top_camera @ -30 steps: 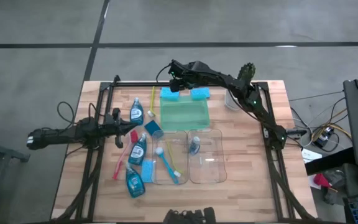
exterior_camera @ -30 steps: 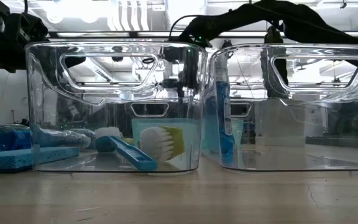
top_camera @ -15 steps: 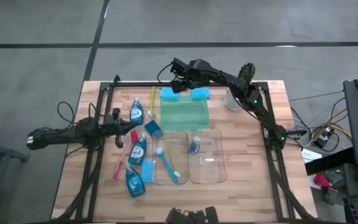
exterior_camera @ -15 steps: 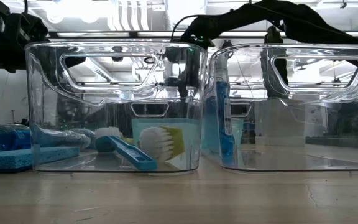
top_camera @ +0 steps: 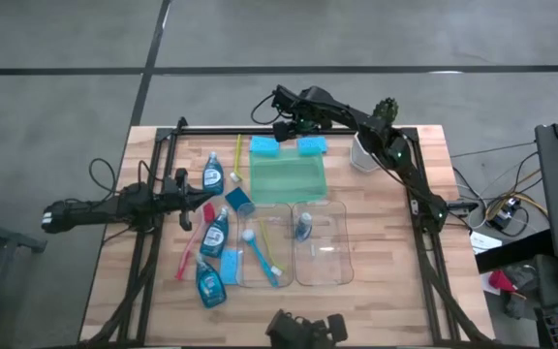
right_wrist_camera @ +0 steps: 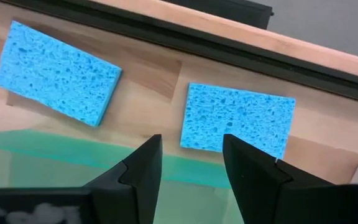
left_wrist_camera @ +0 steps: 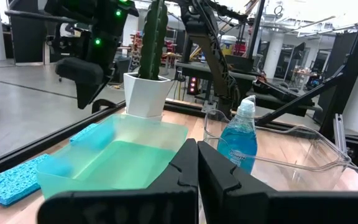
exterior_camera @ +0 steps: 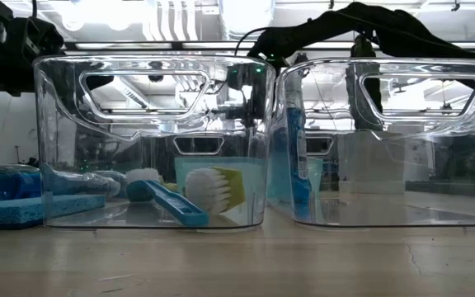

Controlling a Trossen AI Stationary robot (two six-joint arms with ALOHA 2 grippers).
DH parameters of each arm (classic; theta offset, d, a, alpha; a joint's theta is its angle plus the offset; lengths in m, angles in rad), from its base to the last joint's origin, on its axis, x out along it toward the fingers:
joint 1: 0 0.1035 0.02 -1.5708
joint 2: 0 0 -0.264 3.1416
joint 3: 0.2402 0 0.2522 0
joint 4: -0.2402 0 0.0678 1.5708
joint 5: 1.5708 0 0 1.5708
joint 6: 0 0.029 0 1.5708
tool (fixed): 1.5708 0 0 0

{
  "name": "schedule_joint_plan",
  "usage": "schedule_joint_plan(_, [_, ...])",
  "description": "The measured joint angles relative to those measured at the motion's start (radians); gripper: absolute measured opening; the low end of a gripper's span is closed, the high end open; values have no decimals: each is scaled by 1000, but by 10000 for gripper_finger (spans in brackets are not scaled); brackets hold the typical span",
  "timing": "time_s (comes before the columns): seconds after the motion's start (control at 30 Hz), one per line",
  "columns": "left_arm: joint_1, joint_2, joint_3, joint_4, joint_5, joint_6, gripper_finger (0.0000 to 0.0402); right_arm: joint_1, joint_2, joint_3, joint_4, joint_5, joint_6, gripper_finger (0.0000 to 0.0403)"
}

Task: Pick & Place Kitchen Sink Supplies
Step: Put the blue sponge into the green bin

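Note:
Two blue sponges [top_camera: 264,147] [top_camera: 312,145] lie flat on the table past the green tray's far rim. In the right wrist view they are the left sponge [right_wrist_camera: 58,71] and the right sponge [right_wrist_camera: 238,118]. My right gripper [right_wrist_camera: 191,149] hovers open above them, over the right sponge's near end, at the far edge [top_camera: 287,109]. My left gripper [left_wrist_camera: 197,149] is shut and waits at the table's left [top_camera: 200,201], beside a red-pink brush [top_camera: 198,236]. Clear bottles of blue liquid [top_camera: 212,174] [top_camera: 214,230] [top_camera: 208,281] lie on the table. Another bottle [top_camera: 302,226] stands in the right bin.
The green tray [top_camera: 289,177] sits mid-table, with two clear bins [top_camera: 264,281] [top_camera: 332,267] nearer. The left bin holds a blue brush [exterior_camera: 167,202] and a yellow one. A cactus in a white pot [top_camera: 366,150] stands at the far right. More sponges [top_camera: 239,200] [top_camera: 231,264] and a yellow-green brush [top_camera: 238,160] lie left of the tray.
My right gripper has drifted a little toward the table's right along the far edge, from over the left sponge toward the right one, staying open. The sponges and all else have kept their places.

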Motion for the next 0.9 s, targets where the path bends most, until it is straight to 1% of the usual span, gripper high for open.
schedule_joint_plan(0.17, [0,0,0,0,0,0,0,-20,0,-17,-2,-28,4,178])
schedule_joint_plan(0.3, [0,0,0,0,0,0,0,-27,0,-47,-4,-79,-18,190])
schedule_joint_plan(0.47, [0,0,0,0,0,0,0,-29,1,-96,16,-78,-32,198])
schedule_joint_plan(0.6, [0,0,0,0,0,0,0,-32,2,-143,36,-95,-34,199])
schedule_joint_plan(0.9, [0,0,0,0,0,0,0,-45,2,-214,53,-96,-73,199])
